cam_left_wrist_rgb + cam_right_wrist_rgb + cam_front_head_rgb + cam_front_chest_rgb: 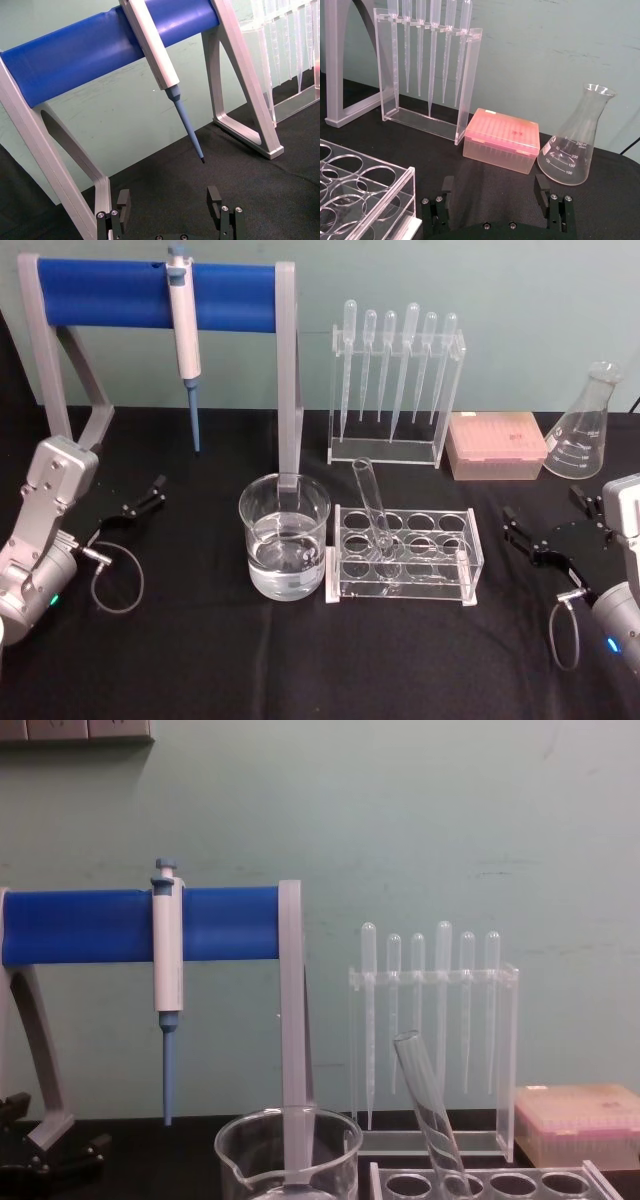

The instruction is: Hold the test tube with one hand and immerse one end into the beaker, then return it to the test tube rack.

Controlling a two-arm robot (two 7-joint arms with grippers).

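The test tube [372,503] leans tilted in a hole of the clear rack [404,558] at the table's centre; its upper part also shows in the chest view as the test tube [427,1105]. Left of the rack stands the beaker [284,536], partly filled with clear liquid; its rim shows as the beaker [288,1147]. My left gripper [140,500] rests open at the left side of the table, with its fingers [123,203] empty. My right gripper [545,530] sits open at the right, holding nothing, its fingers [541,189] apart.
A blue-barred stand [155,295] holds a white-and-blue pipettor [184,335] at the back left. A clear rack of several plastic pipettes [395,380] stands behind the tube rack. A pink tip box [495,445] and a conical flask [583,425] stand at the back right.
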